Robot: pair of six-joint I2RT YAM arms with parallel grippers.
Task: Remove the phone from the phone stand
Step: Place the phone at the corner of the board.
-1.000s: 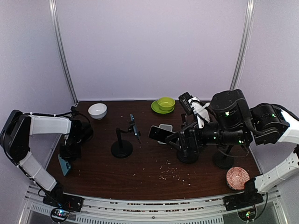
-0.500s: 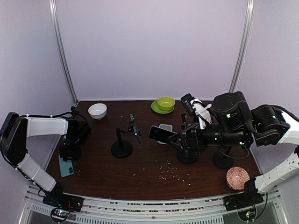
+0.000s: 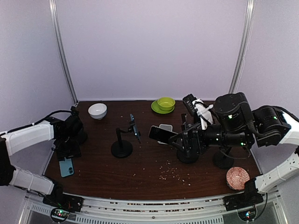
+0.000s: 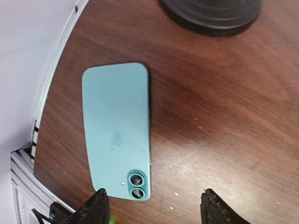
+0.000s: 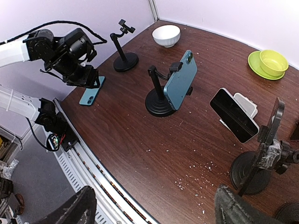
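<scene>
A teal phone (image 4: 117,128) lies flat, back up, on the table near the left edge (image 3: 66,166). My left gripper (image 4: 156,207) hovers just above its camera end, open, touching nothing. An empty phone stand (image 5: 125,56) is just behind that gripper. A blue phone (image 3: 134,128) is clamped upright in the middle stand (image 3: 121,149). A black phone (image 3: 161,134) sits tilted on another stand (image 5: 252,172) further right. My right gripper (image 5: 156,210) hangs high over the table's right middle, open and empty.
A white bowl (image 3: 97,110) stands at the back left. A green bowl on a green plate (image 3: 165,103) is at the back middle. A small white box (image 5: 245,105) lies behind the black phone. A patterned bowl (image 3: 237,177) sits front right. Crumbs (image 3: 175,171) dot the middle.
My left gripper has opened, let go of the teal phone and lifted off it; the phone now lies on the table. The right arm has barely moved.
</scene>
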